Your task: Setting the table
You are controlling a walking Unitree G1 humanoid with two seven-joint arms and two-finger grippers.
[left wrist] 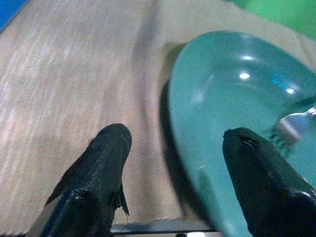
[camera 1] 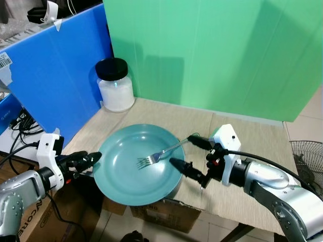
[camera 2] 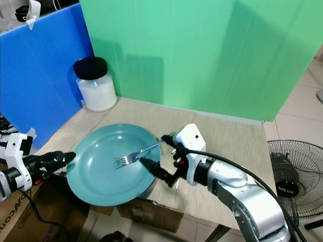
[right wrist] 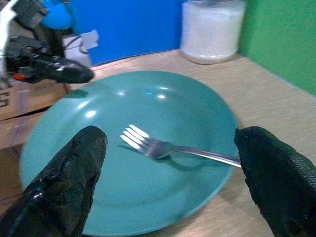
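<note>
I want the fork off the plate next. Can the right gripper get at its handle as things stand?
Probably yes. The right gripper is open, its fingers either side of the fork, whose handle sticks out over the plate rim towards it, with nothing between.

Beige table (camera 1: 242, 136) carries teal plate (camera 1: 121, 176) (overhanging) and jar (camera 1: 115, 84).

Green panel (camera 1: 217, 55) standing behind the table's far edge; blue panel (camera 1: 55, 75) along its left edge. Beige woven tabletop (camera 1: 242, 136). Cardboard box (camera 1: 161, 214) beneath the near edge. Pale tiled floor (camera 2: 298, 108) and fan (camera 2: 295, 166) at right.
</note>
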